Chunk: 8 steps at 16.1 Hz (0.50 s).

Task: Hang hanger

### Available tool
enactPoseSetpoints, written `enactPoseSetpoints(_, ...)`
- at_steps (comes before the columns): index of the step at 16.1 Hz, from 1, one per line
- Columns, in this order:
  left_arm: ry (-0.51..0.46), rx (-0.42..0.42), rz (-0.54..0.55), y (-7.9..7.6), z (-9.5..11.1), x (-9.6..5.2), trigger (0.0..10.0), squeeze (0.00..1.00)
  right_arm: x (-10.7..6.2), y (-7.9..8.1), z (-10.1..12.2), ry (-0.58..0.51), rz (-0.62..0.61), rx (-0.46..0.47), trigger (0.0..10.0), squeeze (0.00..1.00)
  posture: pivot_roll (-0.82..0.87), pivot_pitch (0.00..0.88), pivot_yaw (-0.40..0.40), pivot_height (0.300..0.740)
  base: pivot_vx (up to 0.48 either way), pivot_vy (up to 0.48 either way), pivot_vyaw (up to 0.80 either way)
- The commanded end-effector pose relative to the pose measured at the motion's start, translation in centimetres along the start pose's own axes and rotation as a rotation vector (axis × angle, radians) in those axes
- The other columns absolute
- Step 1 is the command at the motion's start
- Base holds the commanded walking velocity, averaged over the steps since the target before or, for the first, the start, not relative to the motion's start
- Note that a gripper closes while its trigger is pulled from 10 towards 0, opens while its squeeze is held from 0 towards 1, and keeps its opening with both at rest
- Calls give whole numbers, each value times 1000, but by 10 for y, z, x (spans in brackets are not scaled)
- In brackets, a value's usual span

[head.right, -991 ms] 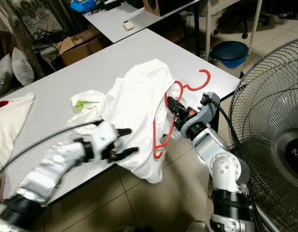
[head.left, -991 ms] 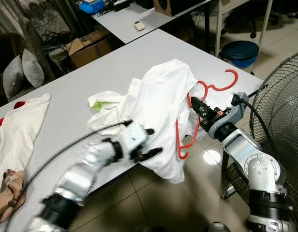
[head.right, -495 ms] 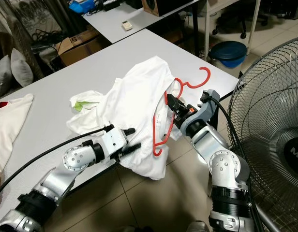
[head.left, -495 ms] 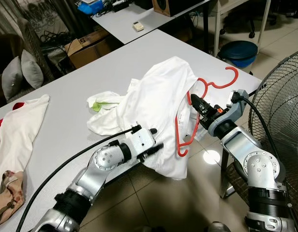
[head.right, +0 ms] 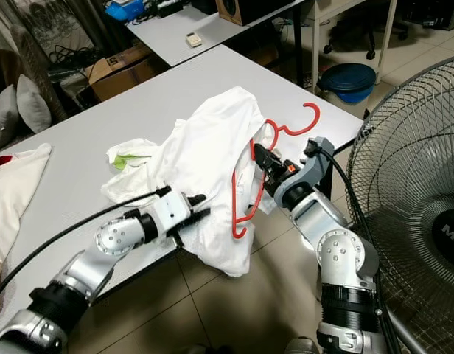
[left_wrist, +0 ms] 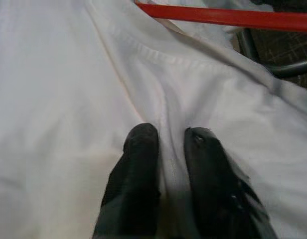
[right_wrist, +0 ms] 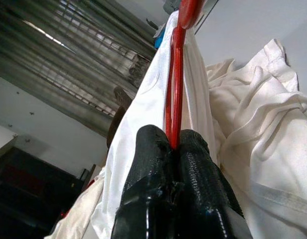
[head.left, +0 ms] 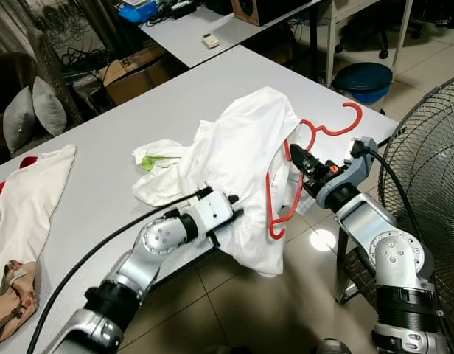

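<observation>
A red hanger (head.left: 269, 199) sits partly inside a white shirt (head.left: 242, 144) heaped at the near right corner of the grey table (head.left: 131, 110). Its hook (head.left: 351, 118) is held above the tabletop, and its lower end hangs past the table edge. My right gripper (head.left: 295, 156) reaches in from the right, shut on the hanger's bar (right_wrist: 174, 89), with the shirt draped alongside. My left gripper (head.left: 231, 209) is at the table's front edge, where the shirt hangs over. Its fingers (left_wrist: 141, 144) pinch a fold of the white cloth.
A large standing fan (head.left: 433, 162) is close on the right, with a blue bin (head.left: 365, 77) behind the table corner. A small white and green cloth (head.left: 157, 156) lies beside the shirt, and a white and red garment (head.left: 28, 192) at the far left. Tiled floor lies below.
My left gripper has moved a little at the table edge, and its spread fingers have shut on the shirt's hanging cloth. The right gripper and hanger have stayed put.
</observation>
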<state>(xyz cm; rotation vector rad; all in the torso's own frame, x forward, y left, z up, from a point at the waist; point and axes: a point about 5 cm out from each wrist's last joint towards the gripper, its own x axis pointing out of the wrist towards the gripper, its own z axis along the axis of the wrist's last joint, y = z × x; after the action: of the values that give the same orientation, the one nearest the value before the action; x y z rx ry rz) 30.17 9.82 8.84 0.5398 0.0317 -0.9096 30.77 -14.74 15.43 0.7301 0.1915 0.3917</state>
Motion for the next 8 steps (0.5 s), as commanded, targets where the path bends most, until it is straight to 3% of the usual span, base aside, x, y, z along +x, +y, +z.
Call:
enactPoseSetpoints(1,36,-14,45,15,-9,-10,0,0,4,9,1,-12,39,3,10000,0,-153,24,311,740,0,0,0)
enactPoseSetpoints(3,47,-14,72,23,-11,-12,0,0,4,9,1,-13,40,4,10000,0,-156,22,311,740,0,0,0)
enactPoseSetpoints(4,70,-6,114,40,-14,-17,0,0,4,10,1,-16,43,9,10000,0,-158,21,309,740,0,0,0)
enactPoseSetpoints(5,78,-1,130,48,-15,-19,0,0,4,11,1,-17,44,11,10000,0,-160,21,307,740,0,0,0)
enactPoseSetpoints(6,98,21,160,63,-15,-23,0,0,4,11,0,-18,45,18,10000,0,-160,21,306,740,0,0,0)
enactPoseSetpoints(7,128,53,218,89,-12,-30,0,0,7,13,-1,-15,50,32,10000,0,-161,19,295,740,0,0,0)
enactPoseSetpoints(8,140,65,244,99,-10,-32,0,0,8,14,-2,-14,51,35,10000,0,-161,19,295,740,0,0,0)
